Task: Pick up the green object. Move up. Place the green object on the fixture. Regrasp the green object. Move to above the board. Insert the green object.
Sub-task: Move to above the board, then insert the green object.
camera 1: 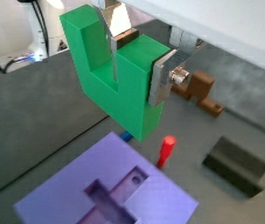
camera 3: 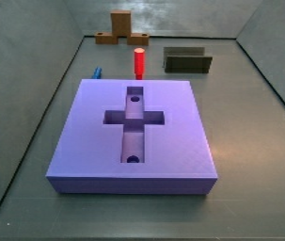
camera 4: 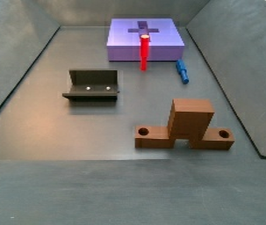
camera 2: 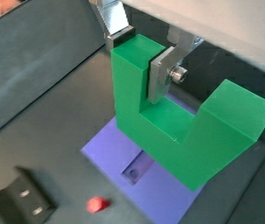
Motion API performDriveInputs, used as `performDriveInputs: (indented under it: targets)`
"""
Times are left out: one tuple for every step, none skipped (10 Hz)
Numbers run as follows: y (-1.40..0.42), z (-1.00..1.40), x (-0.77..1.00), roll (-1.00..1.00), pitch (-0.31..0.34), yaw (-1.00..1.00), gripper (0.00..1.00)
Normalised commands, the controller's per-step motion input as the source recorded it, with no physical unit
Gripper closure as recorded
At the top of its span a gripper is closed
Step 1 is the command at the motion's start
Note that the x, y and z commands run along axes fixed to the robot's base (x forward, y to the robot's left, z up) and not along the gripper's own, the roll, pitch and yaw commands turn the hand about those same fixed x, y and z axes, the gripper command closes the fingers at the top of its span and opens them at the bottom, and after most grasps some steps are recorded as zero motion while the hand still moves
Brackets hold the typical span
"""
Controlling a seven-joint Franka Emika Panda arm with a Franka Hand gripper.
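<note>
**mika:** Wrist views both show the gripper (camera 1: pixel 137 61) clamped on the green object (camera 1: pixel 121 77), silver fingers (camera 2: pixel 162 72) pinching one prong of the U, notch and both prongs plain to see. It hangs high over the purple board (camera 1: pixel 105 194), well clear of it. Neither side view catches the arm or the piece at all, so no outside check on height.

**dov:** So which step is this, you reckon?

**mika:** Can't say for sure from this alone. My guess is the carry toward above the board, before the insert. To do it well I'd stay high until the piece sits square over the cross-shaped recess (camera 3: pixel 134 118), then match its blocky outline to the recess arms before coming down.

**dov:** Anything in the way?

**mika:** The red peg (camera 3: pixel 139 62) stands upright just beyond the board's far edge, and a small blue piece (camera 4: pixel 182 71) lies beside the board. The fixture (camera 4: pixel 93 85) and the brown upright block (camera 4: pixel 191 123) are farther off, well apart from the board. I'd descend straight and slow, since a grip on one prong could let the piece twist if it catches the rim.
</note>
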Motion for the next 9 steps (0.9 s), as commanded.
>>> performDriveInputs:
  targets:
    - [0.03,0.00,-0.06,-0.38,-0.008,-0.01,1.00]
    - [0.01,0.00,-0.05,-0.24,-0.018,-0.01,1.00]
    - [-0.07,0.00,0.03,0.00,0.000,-0.02,1.00]
    - [-0.04,-0.06,0.05,-0.03,0.000,-0.17,1.00]
    - [-0.04,-0.24,0.12,-0.31,0.010,-0.15,1.00]
    - [-0.16,-0.31,0.01,-0.37,-0.001,0.00,1.00]
    - [-0.19,-0.23,0.15,-0.40,-0.047,0.28,1.00]
    - [-0.13,-0.22,0.11,-0.40,-0.090,0.42,1.00]
    - [0.00,-0.41,0.06,-0.31,-0.119,0.37,1.00]
